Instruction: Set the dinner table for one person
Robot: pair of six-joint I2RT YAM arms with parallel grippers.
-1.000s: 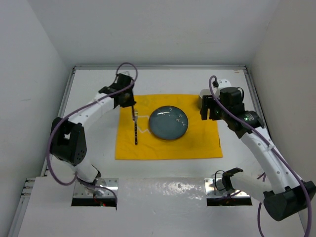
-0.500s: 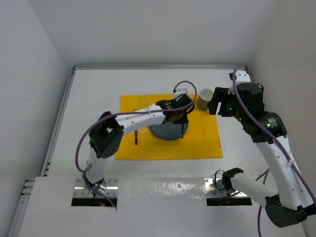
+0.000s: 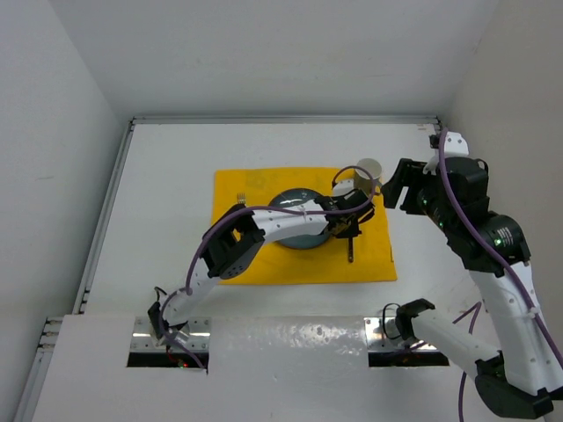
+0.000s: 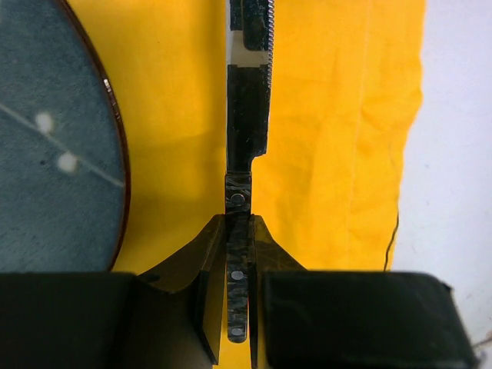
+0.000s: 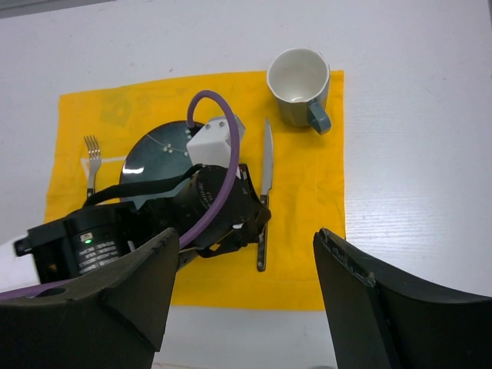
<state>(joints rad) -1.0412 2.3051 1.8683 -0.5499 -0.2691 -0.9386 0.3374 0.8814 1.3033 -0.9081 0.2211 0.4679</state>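
The white dinner table holds a yellow placemat with a dark blue plate on it. My left gripper reaches over the plate and is shut on the dark handle of a knife. The knife lies on the mat right of the plate, blade pointing away, and also shows in the right wrist view. A fork lies left of the plate. A white mug with a blue-grey outside stands at the mat's far right corner. My right gripper is open and empty, raised above the table right of the mug.
White walls close in the table on three sides, with metal rails along its edges. The left arm lies across the plate and the mat. The mat's right edge is close beside the knife.
My left arm has swung from the fork on the mat's left across the plate to the right side, bringing the knife down there. My right gripper has left the mug and drawn back up.
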